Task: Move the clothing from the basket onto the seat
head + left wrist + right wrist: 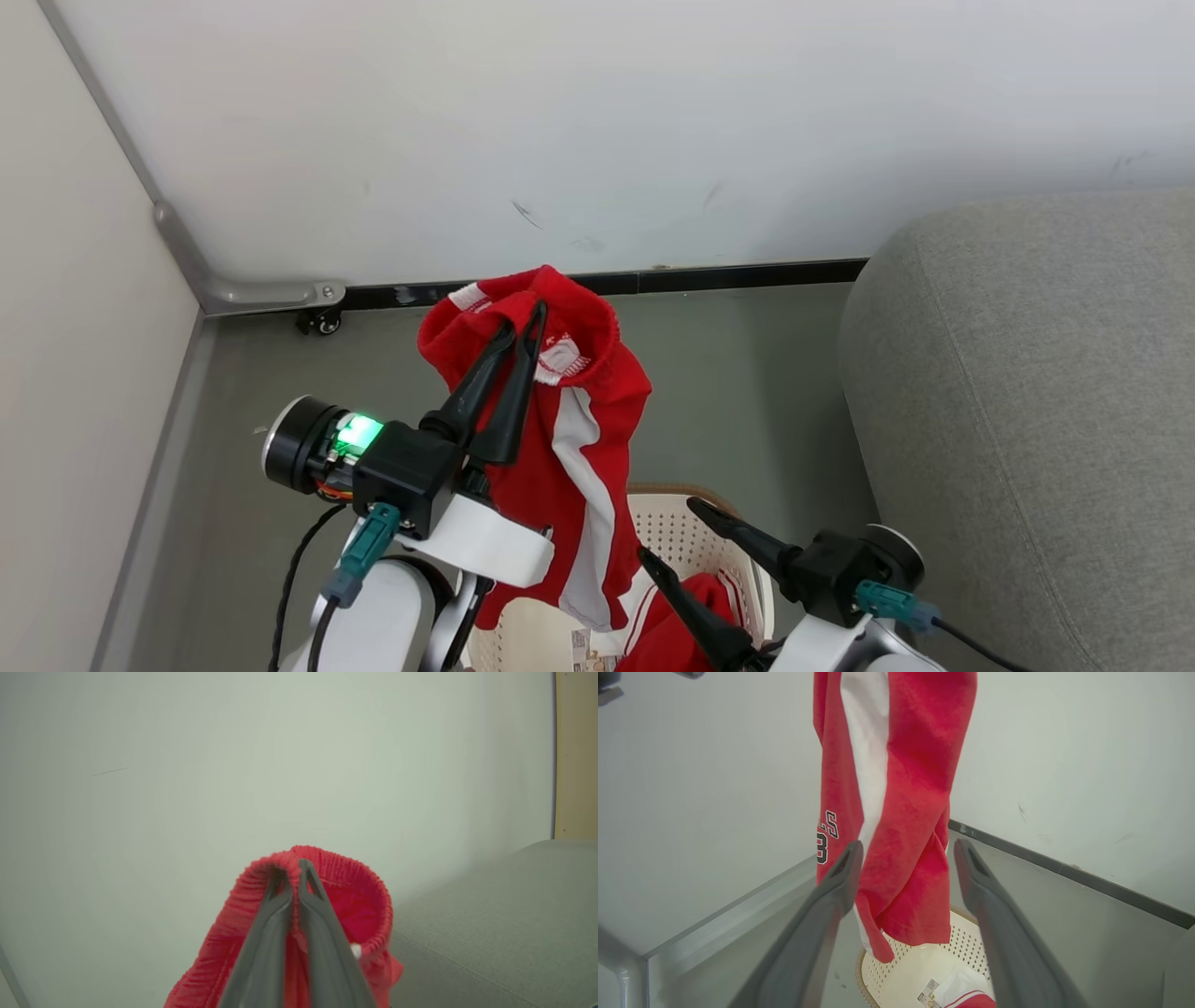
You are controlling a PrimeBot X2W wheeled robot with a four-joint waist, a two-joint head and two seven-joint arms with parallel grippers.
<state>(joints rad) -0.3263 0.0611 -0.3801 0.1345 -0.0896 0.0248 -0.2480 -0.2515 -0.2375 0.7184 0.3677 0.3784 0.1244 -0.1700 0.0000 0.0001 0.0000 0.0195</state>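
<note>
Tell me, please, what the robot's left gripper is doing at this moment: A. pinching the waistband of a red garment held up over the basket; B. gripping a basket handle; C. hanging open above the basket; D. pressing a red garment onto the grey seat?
A: the left gripper is closed on the ribbed waistband of the red garment, which hangs down over the basket, apart from the seat.

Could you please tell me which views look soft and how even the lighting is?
Head view: sharp, in flat even light, with a green lamp glowing on the left arm. Left wrist view: the left gripper and the clothing it pinches look soft. Right wrist view: the right gripper blurs toward its base, while the clothing's lettering reads clearly.
</note>
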